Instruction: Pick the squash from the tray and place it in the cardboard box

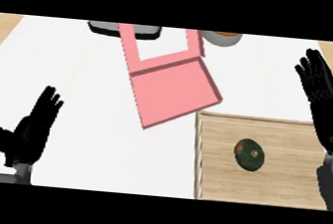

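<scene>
Dark green squash (249,154) lies on the wooden tray (280,194); likely firm, smooth, best cupped across its middle; right hand (326,98) open, empty.

The top edge cut off a dark grey thing (125,29) and a bowl (222,38), so neither could be identified. The pink box (173,87) hid part of the grey thing. The tray (215,183) ran out at the bottom edge, and the right hand (320,92) covered its right rim.
</scene>
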Tool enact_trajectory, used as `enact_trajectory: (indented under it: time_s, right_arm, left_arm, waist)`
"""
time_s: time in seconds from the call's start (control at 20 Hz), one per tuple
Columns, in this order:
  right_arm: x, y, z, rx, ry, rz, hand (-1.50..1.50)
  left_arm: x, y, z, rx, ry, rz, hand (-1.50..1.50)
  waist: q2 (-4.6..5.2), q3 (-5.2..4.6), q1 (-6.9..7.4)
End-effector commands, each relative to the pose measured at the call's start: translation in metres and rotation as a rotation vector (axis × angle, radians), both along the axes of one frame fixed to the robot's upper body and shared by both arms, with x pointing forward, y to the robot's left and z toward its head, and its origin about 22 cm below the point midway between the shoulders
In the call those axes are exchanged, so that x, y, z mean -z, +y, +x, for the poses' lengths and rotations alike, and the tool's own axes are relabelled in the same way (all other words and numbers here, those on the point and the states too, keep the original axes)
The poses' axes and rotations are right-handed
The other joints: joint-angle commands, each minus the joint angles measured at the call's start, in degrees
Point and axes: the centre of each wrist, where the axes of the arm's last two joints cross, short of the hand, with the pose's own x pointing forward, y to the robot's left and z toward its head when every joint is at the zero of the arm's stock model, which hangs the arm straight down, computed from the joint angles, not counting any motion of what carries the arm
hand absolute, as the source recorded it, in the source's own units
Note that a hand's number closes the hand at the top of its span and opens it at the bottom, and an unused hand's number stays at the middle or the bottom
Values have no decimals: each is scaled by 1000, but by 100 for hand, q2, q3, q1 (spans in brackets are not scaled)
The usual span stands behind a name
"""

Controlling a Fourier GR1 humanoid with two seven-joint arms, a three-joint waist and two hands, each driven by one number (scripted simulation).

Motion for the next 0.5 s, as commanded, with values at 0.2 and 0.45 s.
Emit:
enact_trajectory:
  time_s: [0.2,0.45]
  right_arm:
    - [45,-2,-10,-382,117,117,-150]
    - [22,-24,-19,-544,-27,-550,-150]
  left_arm:
    - [-35,64,3,-123,-3,451,0]
    - [-35,65,8,-101,67,508,0]
  waist:
    - [125,247,6]
    - [159,240,-96]
